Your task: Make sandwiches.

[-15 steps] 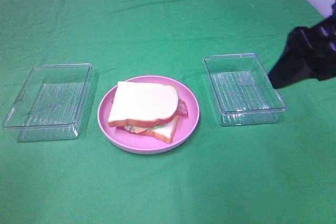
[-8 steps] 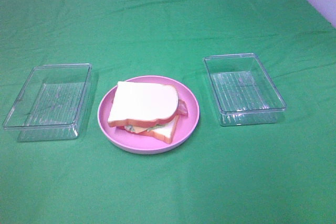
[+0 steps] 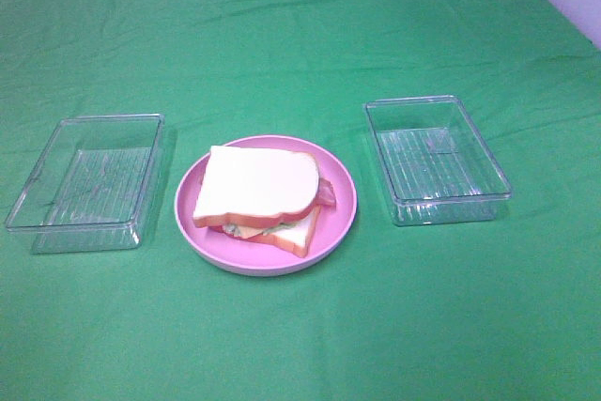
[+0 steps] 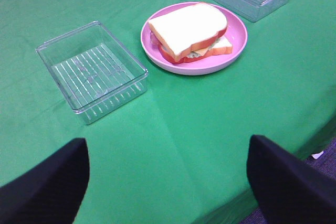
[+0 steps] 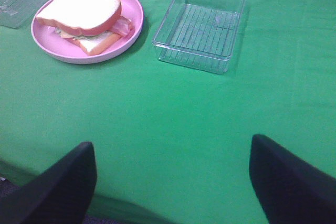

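Note:
A sandwich (image 3: 261,196) of two white bread slices with orange-brown crust, with lettuce, bacon and cheese showing between them, lies on a round pink plate (image 3: 340,215) at the middle of the green table. It also shows in the left wrist view (image 4: 190,32) and the right wrist view (image 5: 84,17). Neither gripper appears in the exterior view. My left gripper (image 4: 168,182) is open and empty, held back near the table's front edge. My right gripper (image 5: 170,182) is open and empty, also back from the table.
A clear plastic tray (image 3: 84,180) stands left of the plate and another (image 3: 437,157) right of it; both look empty. A green cloth (image 3: 300,44) covers the table. The table edge drops off near the left gripper (image 4: 294,140).
The right arm, seen at the right edge one second ago, has withdrawn out of the exterior view. The sandwich, plate and trays have not moved.

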`<state>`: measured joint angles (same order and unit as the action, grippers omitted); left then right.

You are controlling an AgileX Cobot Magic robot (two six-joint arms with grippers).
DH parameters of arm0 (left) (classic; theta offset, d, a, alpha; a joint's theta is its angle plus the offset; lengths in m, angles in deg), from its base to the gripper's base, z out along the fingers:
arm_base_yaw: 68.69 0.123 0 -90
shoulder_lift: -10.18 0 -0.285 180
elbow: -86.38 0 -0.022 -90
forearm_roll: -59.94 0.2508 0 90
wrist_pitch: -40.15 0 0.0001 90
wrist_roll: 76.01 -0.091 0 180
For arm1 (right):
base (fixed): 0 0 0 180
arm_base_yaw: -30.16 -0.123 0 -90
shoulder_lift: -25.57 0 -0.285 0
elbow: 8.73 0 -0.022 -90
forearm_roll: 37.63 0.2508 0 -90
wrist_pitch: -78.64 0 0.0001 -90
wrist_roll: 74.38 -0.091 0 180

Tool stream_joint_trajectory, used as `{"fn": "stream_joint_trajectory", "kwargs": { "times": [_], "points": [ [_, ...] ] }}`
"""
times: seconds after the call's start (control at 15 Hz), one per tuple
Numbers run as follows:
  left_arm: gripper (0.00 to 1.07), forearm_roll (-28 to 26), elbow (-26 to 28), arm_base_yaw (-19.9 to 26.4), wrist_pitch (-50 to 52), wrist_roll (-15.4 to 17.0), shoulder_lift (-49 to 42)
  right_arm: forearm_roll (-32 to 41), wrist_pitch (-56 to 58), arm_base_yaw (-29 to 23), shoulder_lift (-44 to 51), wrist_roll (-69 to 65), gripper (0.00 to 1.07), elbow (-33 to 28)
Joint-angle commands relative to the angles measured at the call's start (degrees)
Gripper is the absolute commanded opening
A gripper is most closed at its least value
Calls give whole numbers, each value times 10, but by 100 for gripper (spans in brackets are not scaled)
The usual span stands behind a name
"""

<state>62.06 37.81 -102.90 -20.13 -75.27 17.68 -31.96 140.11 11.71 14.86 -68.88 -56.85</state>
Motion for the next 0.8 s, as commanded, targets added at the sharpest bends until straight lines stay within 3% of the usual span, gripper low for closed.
{"fn": "stream_joint_trajectory", "kwargs": {
  "times": [0.07, 0.53, 0.73, 0.8],
  "points": [
    [78, -5, -1, -2, 5, -1, -11, -5, -7, -1, 4, 7, 76, -2],
    [78, -4, -1, 13, 5, -2, -11, -5, -7, 1, 4, 7, 76, -2],
    [78, -3, -1, 172, 5, -2, -11, -3, -7, 58, 4, 6, 76, -2],
    [78, -3, -1, 191, 5, -2, -11, -3, -7, 94, 4, 6, 76, -2]
  ]
}}
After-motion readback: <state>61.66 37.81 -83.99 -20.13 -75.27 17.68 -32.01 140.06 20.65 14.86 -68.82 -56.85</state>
